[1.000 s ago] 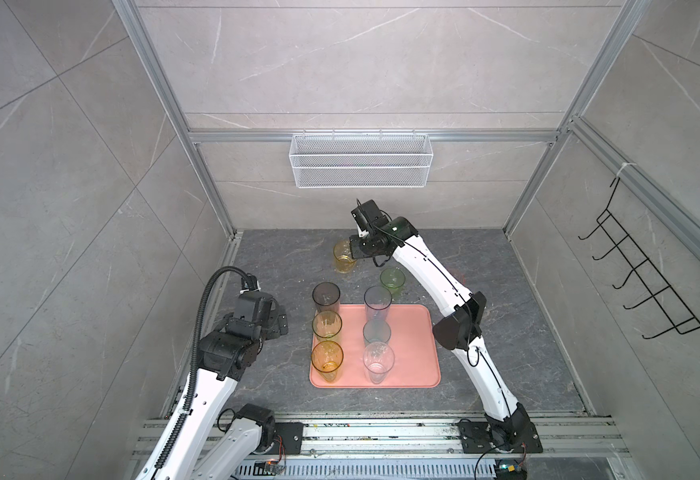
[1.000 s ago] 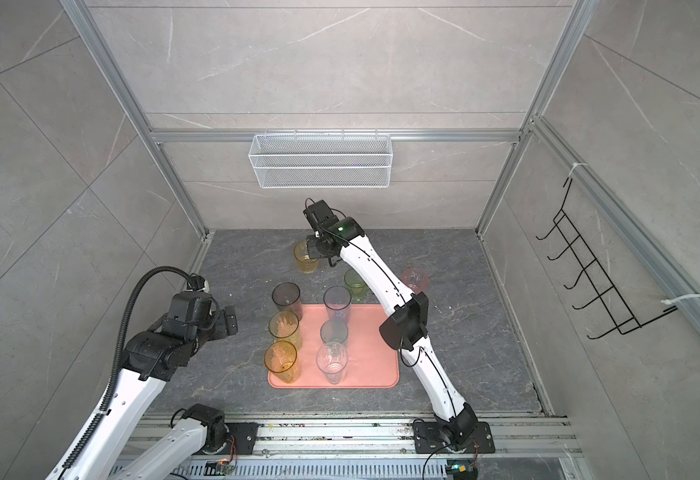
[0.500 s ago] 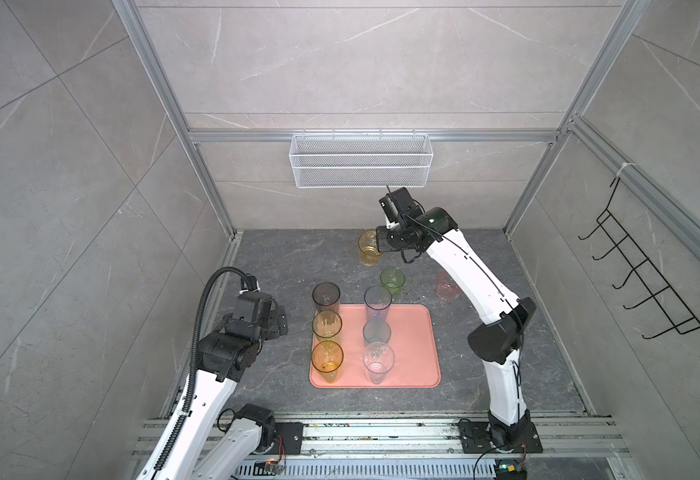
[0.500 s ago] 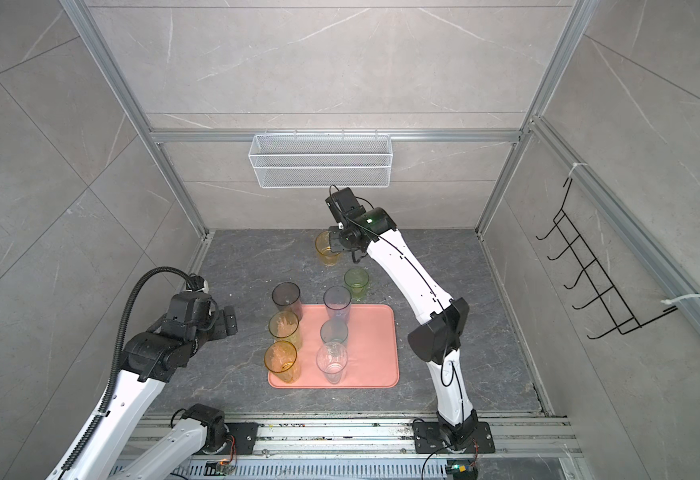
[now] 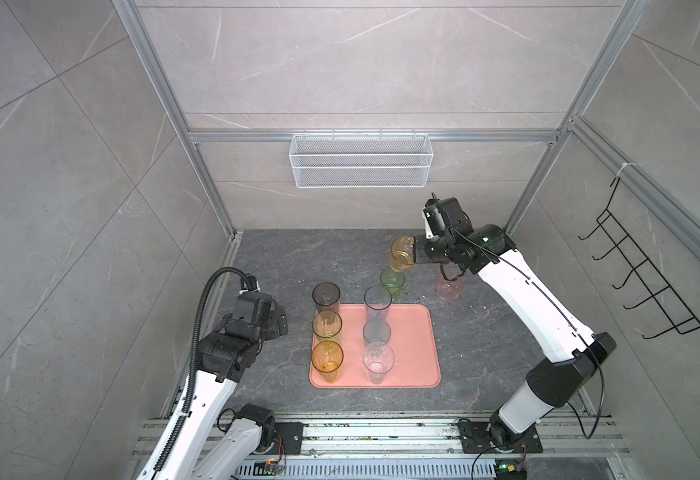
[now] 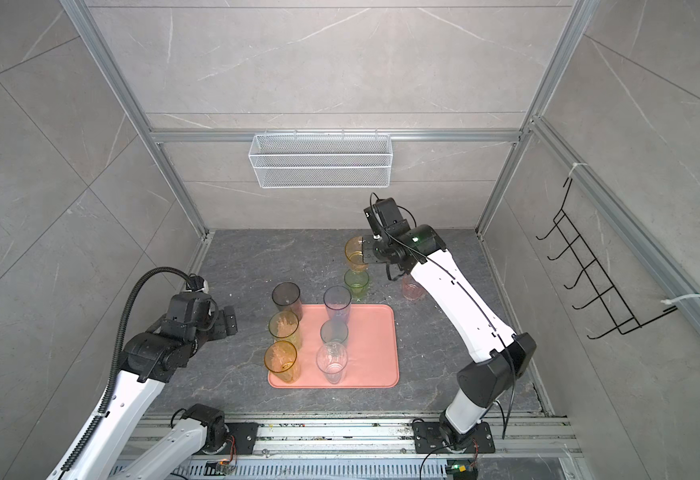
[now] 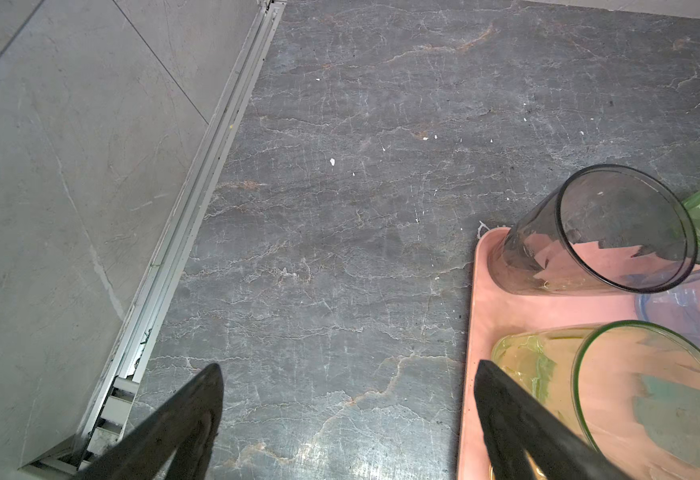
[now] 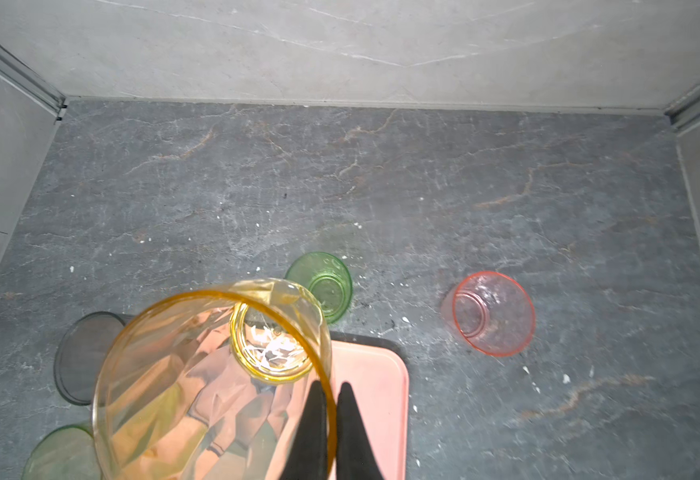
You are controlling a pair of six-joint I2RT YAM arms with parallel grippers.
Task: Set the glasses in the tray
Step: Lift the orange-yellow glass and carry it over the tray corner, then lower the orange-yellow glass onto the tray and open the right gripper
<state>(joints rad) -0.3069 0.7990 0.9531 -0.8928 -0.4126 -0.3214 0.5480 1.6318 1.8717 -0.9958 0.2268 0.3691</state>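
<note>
In both top views a tall amber glass (image 5: 401, 253) (image 6: 356, 254) is pinched at its rim by the right jaws and is held above the far part of the table (image 5: 298, 257). It is turned mouth up, with its long side up and down. The pink tray (image 5: 412, 345) lies nearer than the held glass and a little to the left. Two rows of other glasses (image 5: 376, 332) are stood on it, and its right strip is bare. The right arm (image 5: 523, 291) is judged to be the closer one to that strip. A green glass (image 5: 392, 279) and a pink glass (image 5: 450, 287) are seen on the table past the far edge of the tray.

In the left wrist view the left jaws are spread wide, and nothing is held between them.

In the right wrist view the amber rim is squeezed between the right jaws, one finger (image 8: 350, 428) outside and one inside. The glass is see-through, with slanted flat faces cut in its wall and a thick round bottom.
</note>
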